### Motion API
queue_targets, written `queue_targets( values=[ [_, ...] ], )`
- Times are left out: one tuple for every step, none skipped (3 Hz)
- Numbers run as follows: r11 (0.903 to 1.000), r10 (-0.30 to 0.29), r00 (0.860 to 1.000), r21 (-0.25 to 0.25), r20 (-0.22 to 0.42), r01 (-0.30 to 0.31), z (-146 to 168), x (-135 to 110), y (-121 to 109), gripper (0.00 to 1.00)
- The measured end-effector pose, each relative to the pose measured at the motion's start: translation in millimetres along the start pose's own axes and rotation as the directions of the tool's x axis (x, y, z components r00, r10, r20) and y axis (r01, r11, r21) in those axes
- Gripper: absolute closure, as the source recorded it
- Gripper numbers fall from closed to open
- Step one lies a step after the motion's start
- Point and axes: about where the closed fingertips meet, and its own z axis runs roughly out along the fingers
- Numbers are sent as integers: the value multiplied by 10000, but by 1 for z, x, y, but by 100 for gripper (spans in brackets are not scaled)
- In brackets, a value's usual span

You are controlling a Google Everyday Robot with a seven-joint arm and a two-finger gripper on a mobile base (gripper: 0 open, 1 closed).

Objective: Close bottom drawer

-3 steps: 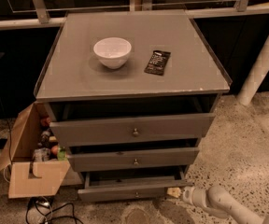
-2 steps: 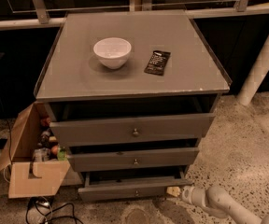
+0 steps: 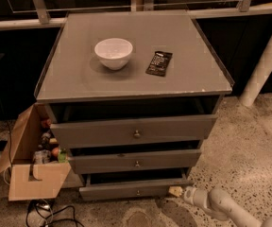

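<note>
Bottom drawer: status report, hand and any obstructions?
Hand low by the right end of the bottom drawer front. Drawer pulled out, not yet shut. Left of it a cardboard box, not across the front.

The pincer [image 3: 176, 191], pale with a yellowish tip, is seen just beside the right end of the bottom drawer [image 3: 110, 192], which is painted grey and fitted with a small brass knob. Above the pincer, the grey desk [image 3: 74, 77] is topped by a white bowl [image 3: 113, 52] and a black packet [image 3: 159, 63]. Well to the pincer's left, a brown cardboard box [image 3: 37, 181] is filled with multicoloured items. Beneath the pincer, the floor [image 3: 240, 160] is speckled beige.
</note>
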Motion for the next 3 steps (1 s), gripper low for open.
queue_targets(
  values=[
    [9996, 112, 9997, -244, 201, -107, 25, -23, 1, 100],
    [9992, -98, 9999, -383, 124, 103, 37, -30, 11, 100],
    [9992, -97, 9999, -382, 124, 102, 36, -30, 11, 100]
  ],
)
